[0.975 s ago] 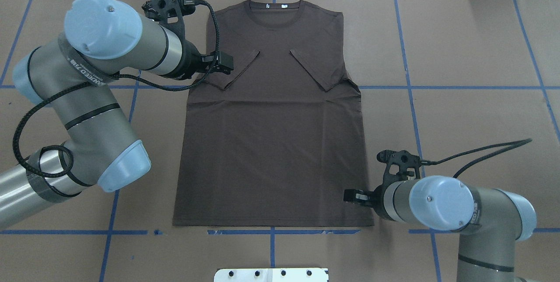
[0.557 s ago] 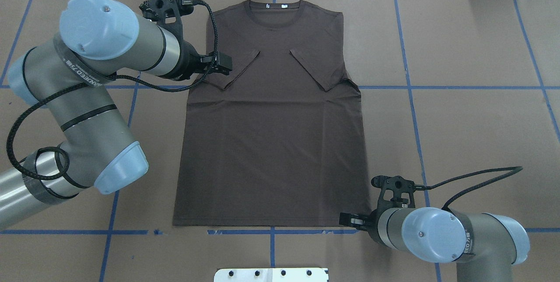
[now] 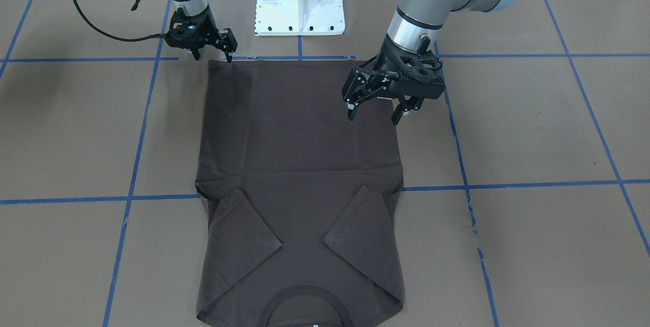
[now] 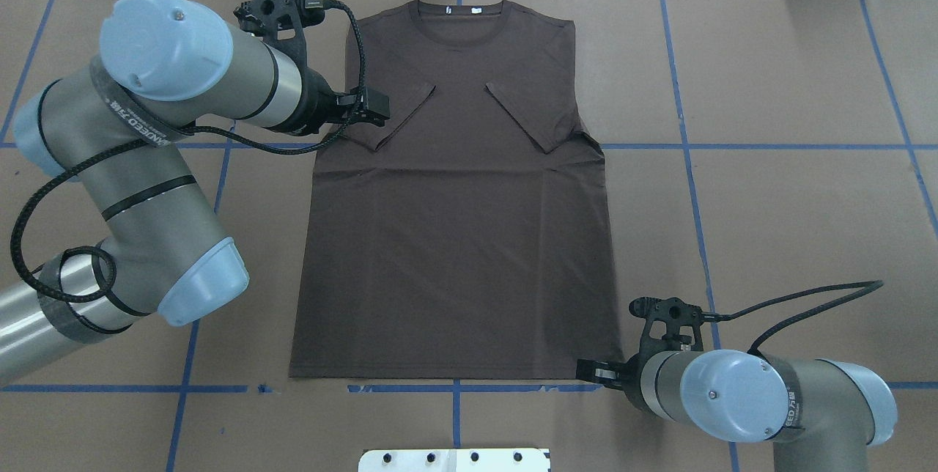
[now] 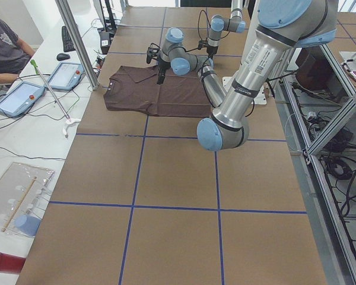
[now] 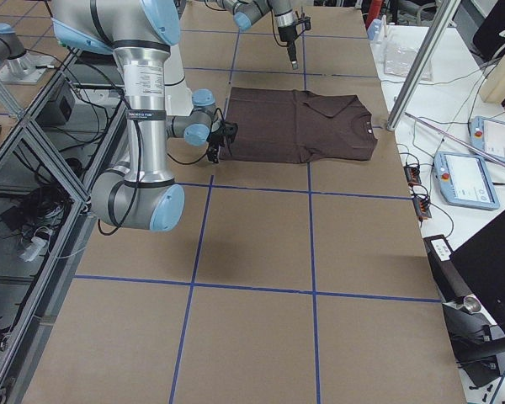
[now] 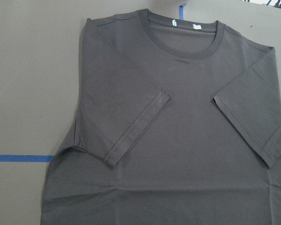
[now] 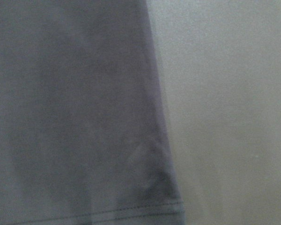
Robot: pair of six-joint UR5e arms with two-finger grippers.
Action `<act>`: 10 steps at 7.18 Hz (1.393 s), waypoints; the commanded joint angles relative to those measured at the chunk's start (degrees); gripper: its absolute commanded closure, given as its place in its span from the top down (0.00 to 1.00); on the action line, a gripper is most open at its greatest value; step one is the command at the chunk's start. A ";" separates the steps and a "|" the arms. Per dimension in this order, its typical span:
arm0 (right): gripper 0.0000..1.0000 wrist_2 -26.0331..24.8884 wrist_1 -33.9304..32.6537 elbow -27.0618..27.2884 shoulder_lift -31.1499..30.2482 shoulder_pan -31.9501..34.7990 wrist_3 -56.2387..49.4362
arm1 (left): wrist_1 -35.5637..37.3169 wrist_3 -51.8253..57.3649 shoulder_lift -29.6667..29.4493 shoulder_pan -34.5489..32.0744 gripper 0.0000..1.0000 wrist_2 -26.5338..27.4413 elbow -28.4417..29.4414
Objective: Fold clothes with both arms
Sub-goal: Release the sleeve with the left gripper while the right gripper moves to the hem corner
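Dark brown T-shirt (image 4: 454,252) lies flat on the paper-covered table (image 4: 777,76); collar (image 4: 460,25) on the side far from the robot, hem just beside the blue tape line (image 4: 410,388) nearest the white pedestal base (image 3: 299,2); both short sleeves are folded inward over the chest, cuffs slanting toward the middle.

Left gripper (image 3: 373,115) hangs above the shirt's side edge on the robot's left, clear of the cloth; jaws spread wide, nothing between them; its wrist camera looks down from a height on the collar, the white neck labels (image 7: 196,26) and both folded sleeves.

Right gripper (image 3: 213,57) sits low at the hem corner on the robot's right; fingers parted, one to each side of the corner; whether they touch the cloth I cannot tell; its wrist view is blurred, only the hem corner against bare paper.
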 commanded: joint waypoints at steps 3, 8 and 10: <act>0.89 0.53 -0.15 -0.11 0.23 -0.07 0.00 | -0.09 0.02 0.09 0.21 1.00 0.06 0.17; 0.11 2.73 -0.24 0.76 -0.21 1.68 0.00 | -0.44 0.02 0.09 0.30 1.00 0.06 0.70; 0.00 2.73 -0.41 0.85 -0.21 1.78 0.00 | -0.53 0.02 0.09 0.30 1.00 0.06 0.61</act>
